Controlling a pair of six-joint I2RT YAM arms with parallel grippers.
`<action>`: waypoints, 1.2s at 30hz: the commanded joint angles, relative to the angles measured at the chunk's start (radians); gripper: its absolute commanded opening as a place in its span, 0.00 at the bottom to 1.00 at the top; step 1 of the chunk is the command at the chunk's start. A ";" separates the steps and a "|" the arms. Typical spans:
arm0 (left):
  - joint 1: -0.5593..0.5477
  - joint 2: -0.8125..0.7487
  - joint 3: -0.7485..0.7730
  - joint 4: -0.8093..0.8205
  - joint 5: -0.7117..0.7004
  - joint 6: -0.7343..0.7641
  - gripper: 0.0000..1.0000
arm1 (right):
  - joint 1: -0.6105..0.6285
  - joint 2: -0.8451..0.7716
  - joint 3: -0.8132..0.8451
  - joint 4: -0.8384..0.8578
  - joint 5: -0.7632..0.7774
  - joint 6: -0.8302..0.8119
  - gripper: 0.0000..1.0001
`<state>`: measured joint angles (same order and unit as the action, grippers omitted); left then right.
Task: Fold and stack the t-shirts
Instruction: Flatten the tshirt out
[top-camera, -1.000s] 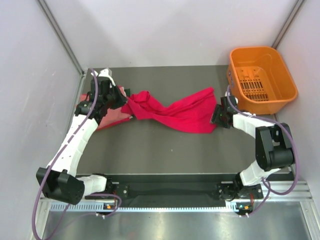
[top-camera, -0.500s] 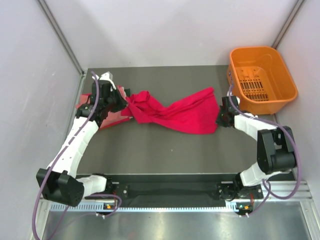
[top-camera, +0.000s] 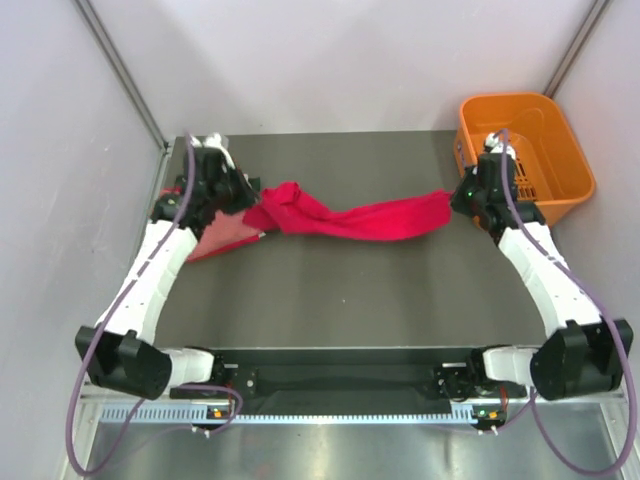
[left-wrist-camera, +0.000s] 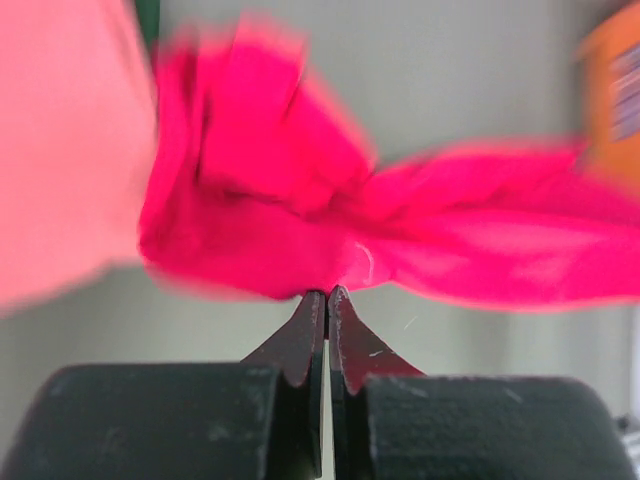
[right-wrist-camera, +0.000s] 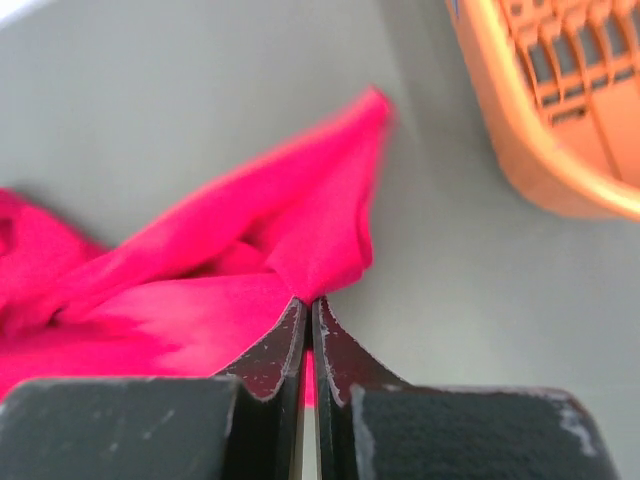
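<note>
A crimson red t-shirt (top-camera: 345, 217) hangs stretched in a rope-like band between my two grippers, above the dark table (top-camera: 320, 300). My left gripper (top-camera: 243, 196) is shut on its left, bunched end (left-wrist-camera: 260, 230). At the right end (right-wrist-camera: 310, 250) my right gripper (top-camera: 458, 196) is shut on a fold of the cloth, close to the basket. In both wrist views the jaws pinch red cloth at their tips. A salmon pink t-shirt (top-camera: 222, 232) lies flat under my left arm at the table's left edge; it also fills the left of the left wrist view (left-wrist-camera: 60, 150).
An orange plastic basket (top-camera: 525, 158) stands at the back right corner, just behind my right gripper, and shows at the top right of the right wrist view (right-wrist-camera: 560, 110). Grey walls close in the table on the left, back and right.
My right gripper shut on the red t-shirt's right end and lifted it up toward the basket. The left gripper stayed at its height, and the shirt is now pulled taut off the table.
</note>
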<state>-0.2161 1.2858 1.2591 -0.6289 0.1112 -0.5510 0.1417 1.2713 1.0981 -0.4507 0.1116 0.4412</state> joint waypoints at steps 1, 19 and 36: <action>0.007 -0.104 0.267 -0.064 -0.053 0.075 0.00 | -0.008 -0.180 0.134 -0.115 -0.047 -0.053 0.00; 0.007 -0.504 0.516 0.139 0.065 0.079 0.00 | -0.008 -0.641 0.388 -0.194 -0.021 -0.071 0.00; 0.011 0.272 0.790 0.282 0.094 -0.029 0.00 | -0.134 0.014 0.613 -0.078 -0.198 0.022 0.00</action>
<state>-0.2108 1.5833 1.8286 -0.4541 0.1738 -0.5739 0.0872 1.2499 1.5520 -0.5762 0.0525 0.4255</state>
